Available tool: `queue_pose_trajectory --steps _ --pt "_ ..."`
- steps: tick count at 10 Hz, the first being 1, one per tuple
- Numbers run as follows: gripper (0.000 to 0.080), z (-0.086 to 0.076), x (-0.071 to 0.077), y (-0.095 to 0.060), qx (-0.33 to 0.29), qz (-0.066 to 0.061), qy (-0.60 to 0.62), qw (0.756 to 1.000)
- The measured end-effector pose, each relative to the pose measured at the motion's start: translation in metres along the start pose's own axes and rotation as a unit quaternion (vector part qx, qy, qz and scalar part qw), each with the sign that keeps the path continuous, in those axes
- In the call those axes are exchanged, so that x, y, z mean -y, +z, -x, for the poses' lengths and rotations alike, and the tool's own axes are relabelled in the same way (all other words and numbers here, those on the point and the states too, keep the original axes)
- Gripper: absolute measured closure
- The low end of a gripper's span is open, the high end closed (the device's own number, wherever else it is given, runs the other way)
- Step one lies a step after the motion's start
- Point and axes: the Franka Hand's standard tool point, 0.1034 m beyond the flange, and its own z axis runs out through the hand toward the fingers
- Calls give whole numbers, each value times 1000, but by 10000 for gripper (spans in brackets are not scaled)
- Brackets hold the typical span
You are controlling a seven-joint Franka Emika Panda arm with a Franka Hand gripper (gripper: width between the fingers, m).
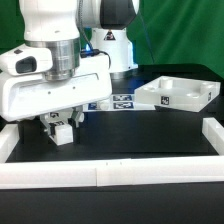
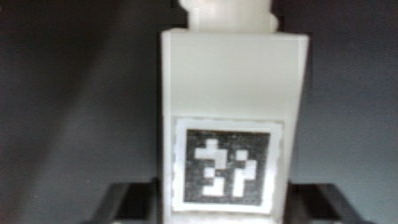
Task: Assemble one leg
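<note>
My gripper is low over the black table at the exterior view's left, opening around a leg. The leg is a short white square-section block with a black-and-white tag on its face. Its lower end is at or just above the table; I cannot tell if it touches. In the wrist view the leg fills the middle, tag facing the camera, with a narrower white tip at its far end. The dark fingers stand just clear of both of its sides, with the gripper around its near end.
The wide white tray-like piece with round sockets lies at the exterior view's right. The marker board lies flat behind the gripper, by the robot base. A low white wall borders the front, with side walls left and right.
</note>
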Motion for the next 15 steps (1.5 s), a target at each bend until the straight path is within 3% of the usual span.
queue_pose_trajectory --steps 1,2,3,5,7,8,9,13,15 --pt "208 0 0 0 0 0 0 1000" --pt "208 -3 3 -2 0 0 8 1000" --pt "162 -14 17 -16 3 -2 27 1000" --pt "153 -29 51 -45 7 -2 26 1000" --pt "151 -30 107 -62 5 1 -7 1000" --pt "151 -28 127 -62 -7 7 -7 1000" --pt "151 -23 134 -59 -9 8 -11 1000" --pt "151 -25 131 -60 -9 8 -9 1000" --pt "151 -12 177 -53 -10 1 -16 1000"
